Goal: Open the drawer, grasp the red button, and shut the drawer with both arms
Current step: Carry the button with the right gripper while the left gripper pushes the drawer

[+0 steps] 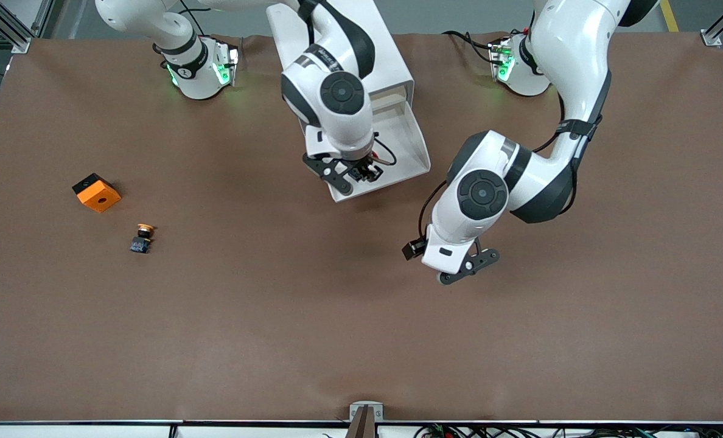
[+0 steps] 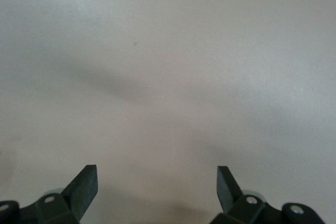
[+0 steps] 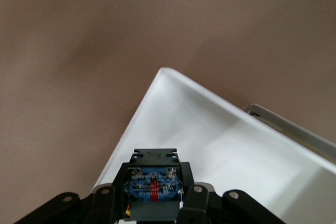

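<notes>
Button (image 3: 152, 186) sits clamped between the right gripper's (image 1: 361, 173) closed fingers, its blue-and-black body end-on in the right wrist view, low in the frame, just over the corner of the open drawer.

Largest first: the brown table (image 1: 276, 316) fills nearly the whole front view. Two white arms come down from the top edge; the right arm (image 1: 331, 91) reaches in at upper centre, the left arm (image 1: 520, 176) bends down through the upper right. A white cabinet (image 1: 392, 67) stands at top centre, and its drawer (image 1: 407, 143) is pulled out toward the front camera, the right gripper hanging over the drawer's front corner.

The left gripper (image 1: 468, 267) waits over bare table right of centre, its fingers (image 2: 84, 190) spread wide with nothing between them.

At the left of the front view, an orange cube (image 1: 97, 193) with a hole lies on the table. Just below it and a little toward centre lies a yellow-orange-capped button (image 1: 142, 238) on its side, near the cube yet apart from it.
</notes>
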